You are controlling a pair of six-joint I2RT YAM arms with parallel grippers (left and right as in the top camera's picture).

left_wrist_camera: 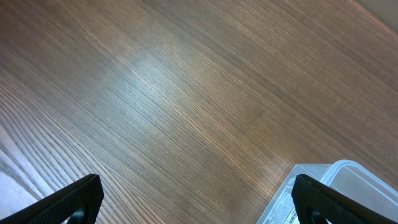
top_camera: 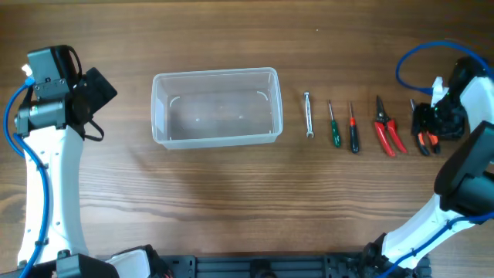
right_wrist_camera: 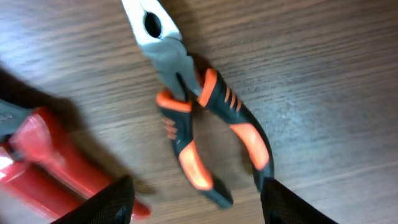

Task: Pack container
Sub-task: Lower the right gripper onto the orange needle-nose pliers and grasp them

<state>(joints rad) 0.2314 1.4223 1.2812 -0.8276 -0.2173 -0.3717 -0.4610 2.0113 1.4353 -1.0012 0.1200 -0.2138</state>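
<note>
The clear plastic container (top_camera: 214, 106) stands empty left of centre; its corner shows in the left wrist view (left_wrist_camera: 348, 183). Right of it lie a silver wrench (top_camera: 308, 114), a green screwdriver (top_camera: 333, 124), a red-and-black screwdriver (top_camera: 353, 127), red-handled cutters (top_camera: 388, 130) and orange-and-black pliers (top_camera: 423, 136). My right gripper (top_camera: 428, 117) hovers open just above the pliers (right_wrist_camera: 199, 118), its fingers (right_wrist_camera: 196, 202) either side of the handle ends, with the red cutters (right_wrist_camera: 43, 162) to the left. My left gripper (left_wrist_camera: 199, 199) is open and empty over bare table, left of the container.
The table is brown wood. The tools lie in a row between the container and the right arm. A blue cable (top_camera: 417, 58) loops above the right arm. The left arm (top_camera: 54, 100) stands at the far left edge.
</note>
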